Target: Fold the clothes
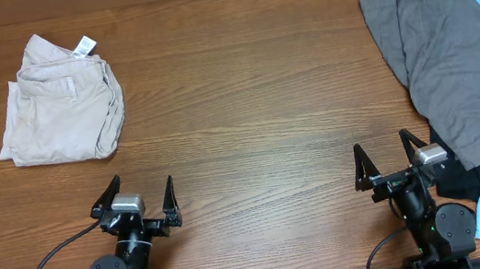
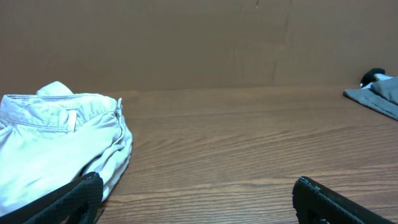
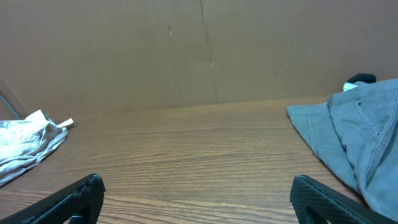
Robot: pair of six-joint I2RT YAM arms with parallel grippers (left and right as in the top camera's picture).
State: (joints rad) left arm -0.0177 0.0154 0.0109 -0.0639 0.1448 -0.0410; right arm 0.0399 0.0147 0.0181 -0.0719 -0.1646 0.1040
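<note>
Nearest, at six o'clock, left gripper and right gripper both sit wide and empty, well apart from the khaki shorts, which lie compactly bundled at ten o'clock on the table, so folding looks finished unless the left arm reaches out to square them.

The left arm and the right arm are both showing matte black housings, with round, drum-like joints near their bases. Each is carrying a small silver-grey block at the wrist. Each is ending in jaws made of two slim black fingers that are tapering to points and looking dull and dark up close. A black cable is curving out from the left arm's base, and a second cable is looping beside the right arm's base.
</note>
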